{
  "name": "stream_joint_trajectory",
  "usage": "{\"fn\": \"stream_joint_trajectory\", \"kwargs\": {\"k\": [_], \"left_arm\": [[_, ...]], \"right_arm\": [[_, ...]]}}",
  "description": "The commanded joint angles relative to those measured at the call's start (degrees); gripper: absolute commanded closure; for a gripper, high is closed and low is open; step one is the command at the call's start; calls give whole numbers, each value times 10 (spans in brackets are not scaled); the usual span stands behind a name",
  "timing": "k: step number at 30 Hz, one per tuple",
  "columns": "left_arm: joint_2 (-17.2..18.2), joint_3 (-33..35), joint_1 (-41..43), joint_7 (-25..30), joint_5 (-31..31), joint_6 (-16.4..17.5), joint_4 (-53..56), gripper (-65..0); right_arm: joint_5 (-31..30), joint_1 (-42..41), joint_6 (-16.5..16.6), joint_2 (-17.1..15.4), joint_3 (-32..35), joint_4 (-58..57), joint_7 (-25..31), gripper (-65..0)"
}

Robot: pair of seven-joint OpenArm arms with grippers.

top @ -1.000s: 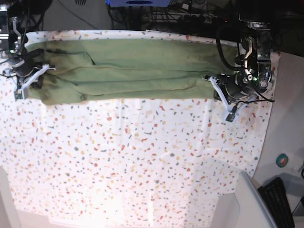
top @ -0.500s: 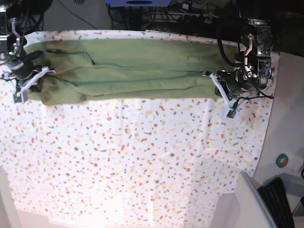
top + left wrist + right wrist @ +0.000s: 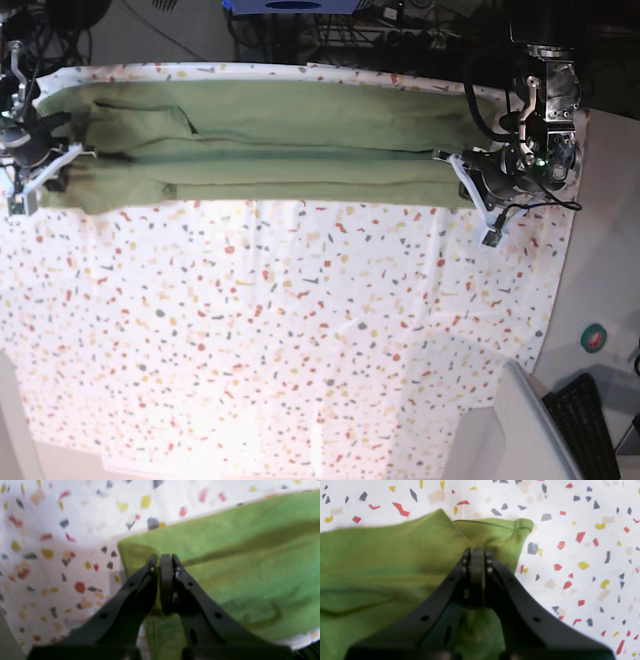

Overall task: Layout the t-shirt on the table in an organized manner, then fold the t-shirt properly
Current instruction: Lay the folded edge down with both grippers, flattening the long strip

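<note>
Along the far edge of the table [image 3: 300, 330] your olive-green t-shirt [image 3: 270, 140] lies stretched in a long, narrow band, folded lengthwise with soft creases. Nothing blocks it; a black keyboard [image 3: 585, 420] and a small green roll [image 3: 595, 337] sit off the speckled cloth. Your left gripper [image 3: 165, 562] is clamped on one corner, your right gripper [image 3: 476, 555] pinching the opposite end.

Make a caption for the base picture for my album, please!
Two arms stretch a green shirt long across the speckled table, one gripper pinching each end.
</note>
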State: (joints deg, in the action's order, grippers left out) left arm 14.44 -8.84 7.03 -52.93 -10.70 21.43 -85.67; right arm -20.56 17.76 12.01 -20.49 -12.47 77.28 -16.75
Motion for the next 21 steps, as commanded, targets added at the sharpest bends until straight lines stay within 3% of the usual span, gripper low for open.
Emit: {"fn": "stream_joint_trajectory", "kwargs": {"k": [1, 13, 19, 21], "left_arm": [[6, -2, -5, 6, 0, 1, -8, 0], [5, -2, -4, 6, 0, 0, -9, 0], [5, -2, -4, 6, 0, -1, -6, 0], [5, -3, -3, 6, 0, -1, -6, 0]], "right_arm": [[-2, 0, 1, -9, 0, 10, 9, 0], [-2, 1, 1, -4, -4, 5, 8, 0], [-3, -2, 1, -4, -5, 10, -75, 0], [-3, -2, 1, -4, -5, 10, -78, 0]]}}
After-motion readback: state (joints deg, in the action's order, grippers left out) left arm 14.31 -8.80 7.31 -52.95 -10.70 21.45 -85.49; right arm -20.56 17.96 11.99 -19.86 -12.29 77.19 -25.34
